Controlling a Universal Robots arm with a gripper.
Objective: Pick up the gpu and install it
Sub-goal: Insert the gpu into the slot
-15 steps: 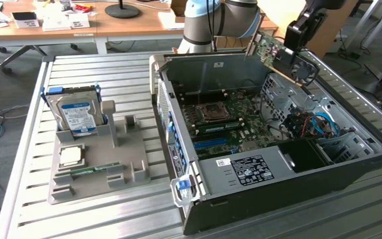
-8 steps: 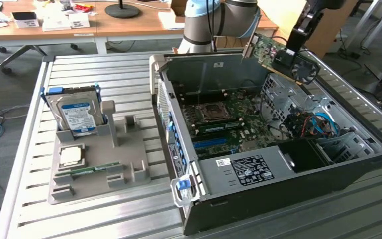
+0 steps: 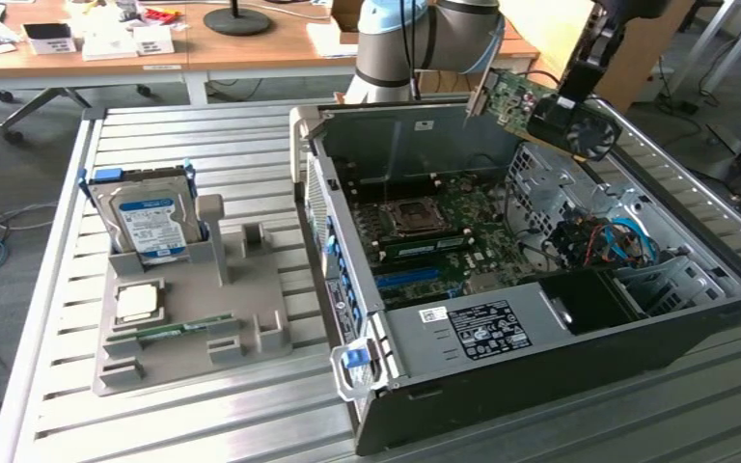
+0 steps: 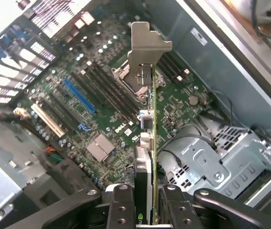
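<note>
Computer case (image 3: 679, 328) is lying open, leaving free room over the motherboard (image 3: 454, 241); the gpu (image 3: 512, 96) is hanging above its rim; cables (image 3: 616, 239) (blue, orange) are crowding the exterior view's right.

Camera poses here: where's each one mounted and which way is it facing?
Exterior view: off the arm, high, angled down at the open computer case; arm and gripper show.
Wrist view: on the wrist, looking along the gripper into the case at the motherboard; fingers show.
Shared: the gripped gpu, the motherboard.
</note>
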